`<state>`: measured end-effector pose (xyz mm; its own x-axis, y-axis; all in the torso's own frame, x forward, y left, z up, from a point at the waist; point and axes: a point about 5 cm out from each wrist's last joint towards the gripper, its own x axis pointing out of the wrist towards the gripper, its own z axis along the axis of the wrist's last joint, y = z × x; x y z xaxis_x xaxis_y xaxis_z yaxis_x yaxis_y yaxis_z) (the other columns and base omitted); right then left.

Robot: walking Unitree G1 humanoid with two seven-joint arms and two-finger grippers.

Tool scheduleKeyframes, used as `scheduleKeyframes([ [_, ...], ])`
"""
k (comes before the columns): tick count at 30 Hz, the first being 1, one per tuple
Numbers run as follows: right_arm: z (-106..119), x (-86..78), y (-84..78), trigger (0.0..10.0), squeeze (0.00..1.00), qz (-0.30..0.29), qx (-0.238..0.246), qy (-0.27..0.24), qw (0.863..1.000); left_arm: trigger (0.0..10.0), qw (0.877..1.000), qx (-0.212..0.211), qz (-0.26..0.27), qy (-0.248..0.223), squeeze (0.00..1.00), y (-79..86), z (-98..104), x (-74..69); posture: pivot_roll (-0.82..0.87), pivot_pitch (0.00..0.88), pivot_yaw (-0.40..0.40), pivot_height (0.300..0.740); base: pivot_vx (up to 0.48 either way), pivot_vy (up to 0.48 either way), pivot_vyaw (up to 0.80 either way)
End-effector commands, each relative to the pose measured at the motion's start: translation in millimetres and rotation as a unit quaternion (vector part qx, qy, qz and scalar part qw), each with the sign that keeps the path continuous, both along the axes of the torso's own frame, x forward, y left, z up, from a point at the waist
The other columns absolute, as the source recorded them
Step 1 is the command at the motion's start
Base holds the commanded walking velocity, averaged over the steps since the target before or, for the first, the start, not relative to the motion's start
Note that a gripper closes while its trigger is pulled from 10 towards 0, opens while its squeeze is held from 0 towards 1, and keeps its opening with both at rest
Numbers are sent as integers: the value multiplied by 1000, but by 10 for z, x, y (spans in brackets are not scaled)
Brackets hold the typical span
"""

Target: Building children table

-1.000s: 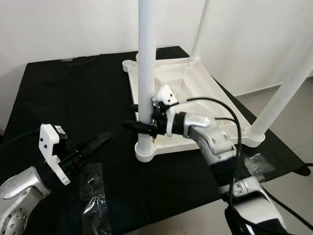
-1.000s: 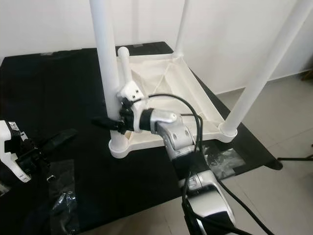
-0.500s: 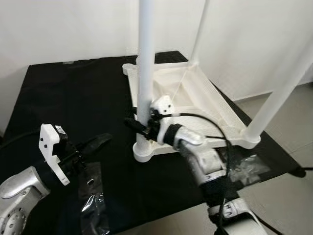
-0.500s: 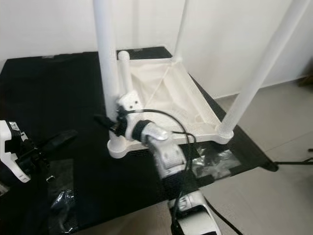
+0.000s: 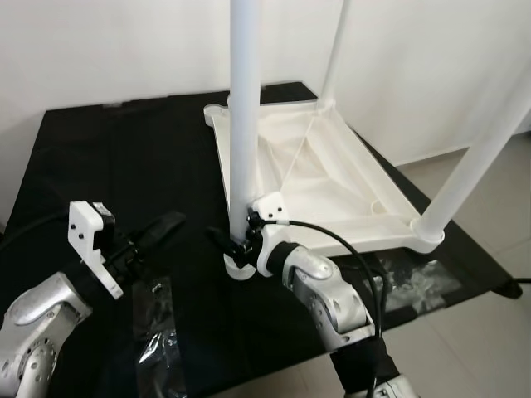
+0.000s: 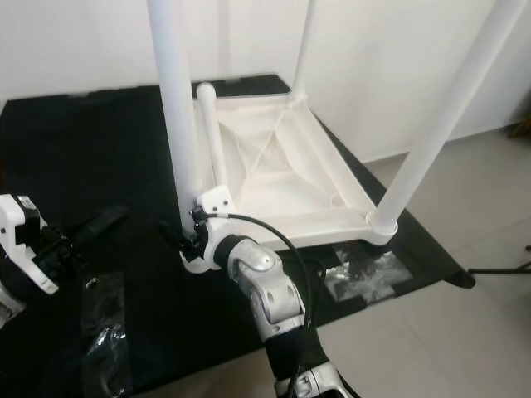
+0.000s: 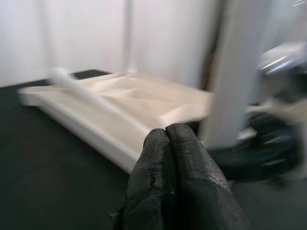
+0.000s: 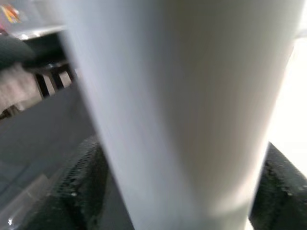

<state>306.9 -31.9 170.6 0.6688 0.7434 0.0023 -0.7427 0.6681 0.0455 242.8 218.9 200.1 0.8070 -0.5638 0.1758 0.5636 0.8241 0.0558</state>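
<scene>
The white children's table top [image 5: 332,178] lies upside down on a black-covered table [image 5: 108,166]. Three white legs stand in its corners: the near-left leg [image 5: 243,124], the near-right leg [image 5: 477,149] and a far leg [image 5: 336,50]. A loose leg [image 6: 214,133] lies along the top's left side. My right gripper [image 5: 234,240] is shut on the near-left leg just above its socket, and its black fingers [image 8: 81,182] flank the tube in the right wrist view. My left gripper [image 5: 162,228] hovers left of that corner, shut and holding nothing, fingertips [image 7: 168,143] pressed together.
Crumpled clear plastic bags lie on the black cloth at the front left [image 5: 162,348] and front right [image 5: 415,282]. A white wall stands close behind the table. The table's right edge drops to a tiled floor [image 6: 489,215].
My right gripper has slid down the near-left leg, closer to its socket, with the forearm now lower. The left gripper has moved slightly. The camera has shifted a little.
</scene>
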Motion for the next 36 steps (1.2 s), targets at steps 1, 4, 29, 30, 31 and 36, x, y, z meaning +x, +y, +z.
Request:
scheduleKeyframes([
  [1, 17, -28, -35, 10000, 1000, 1, 5, -2, 1000, 10000, 999, 7, 35, 2, 0, 69, -28, 20, 30, 13, -33, 740, 0, 0, 0],
  [4, 5, -200, -283, 10000, 1000, 23, -17, -26, 999, 10000, 991, 15, 133, 4, 0, 213, -60, 64, 4, 0, -14, 740, 0, 0, 0],
  [29, -288, -421, -895, 10000, 0, -106, 49, 21, 993, 10000, 978, -114, 152, 87, 0, -478, -517, -375, -25, 11, 2, 740, 0, -254, 0],
  [30, -292, -425, -890, 10000, 0, -102, 52, 24, 993, 10000, 978, -115, 152, 89, 0, -483, -516, -381, -25, 11, 2, 740, 0, -465, 0],
  [31, -292, -425, -890, 10000, 0, -102, 52, 24, 993, 10000, 978, -115, 152, 89, 0, -483, -516, -381, -25, 11, 2, 740, 0, -465, 0],
  [36, -290, -440, -867, 10000, 0, -86, 68, 36, 993, 10000, 978, -117, 148, 89, 0, -505, -498, -410, -18, 24, -1, 740, 0, -465, 0],
])
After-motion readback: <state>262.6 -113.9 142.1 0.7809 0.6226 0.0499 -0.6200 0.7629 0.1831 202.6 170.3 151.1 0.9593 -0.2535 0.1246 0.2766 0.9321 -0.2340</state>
